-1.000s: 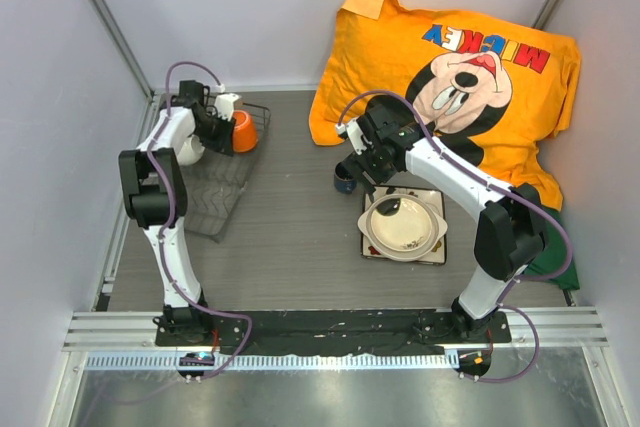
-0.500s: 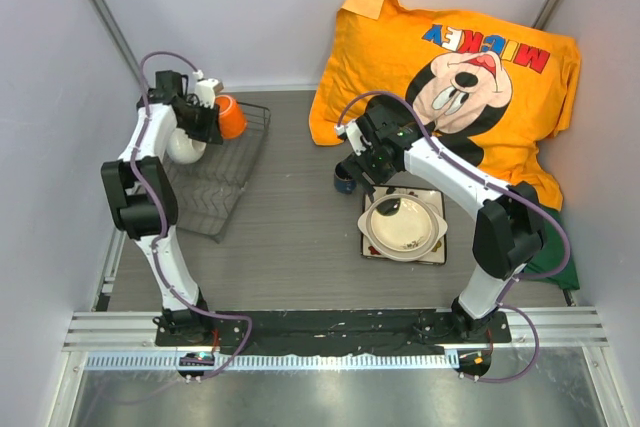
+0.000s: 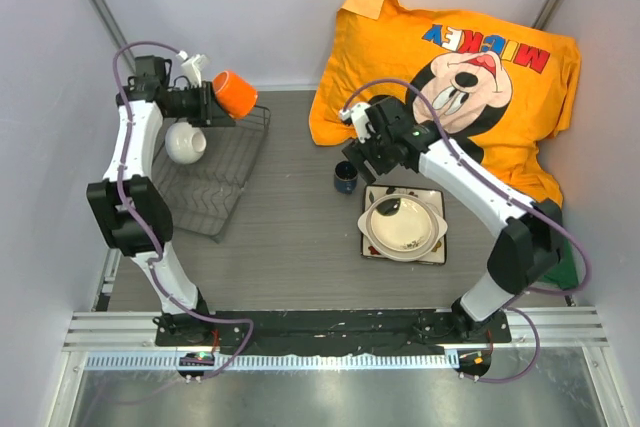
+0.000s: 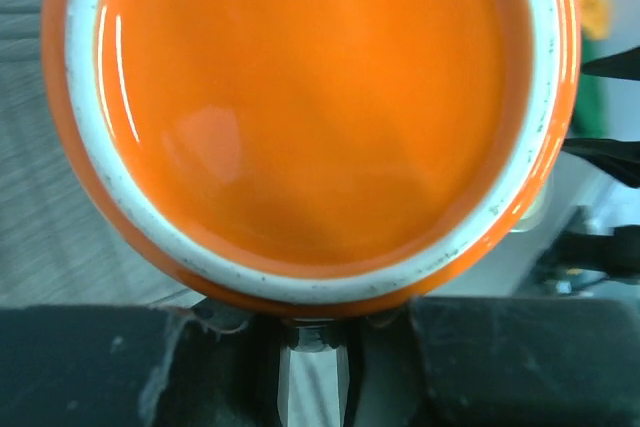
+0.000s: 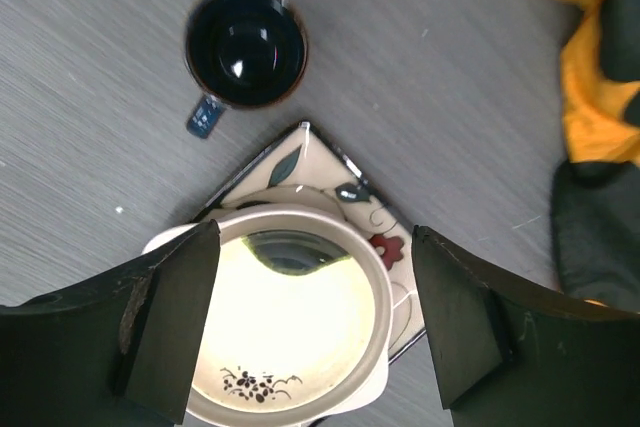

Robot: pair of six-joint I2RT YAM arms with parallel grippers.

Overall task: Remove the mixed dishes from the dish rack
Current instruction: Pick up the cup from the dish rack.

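**Unloading well advanced: three items out, mug in transit, one bowl left in the rack.**

The small dark-blue cup (image 3: 346, 177) stands on the grey table (image 3: 290, 237) just beside the square white flowered plate (image 3: 437, 254), which carries the large cream round bowl (image 3: 402, 224). All three lie well apart from the dark wire-grid dish rack (image 3: 215, 187). The left gripper (image 3: 207, 100) is clamped on the glossy orange mug (image 3: 234, 93), held in the air over the rack's far corner. The small white bowl (image 3: 186, 142) sits in the rack's far-left part. The right gripper (image 5: 315, 247) hangs above cup and plate, fingers spread wide, carrying nothing. Judged outstanding: setting the mug down and removing the white bowl.
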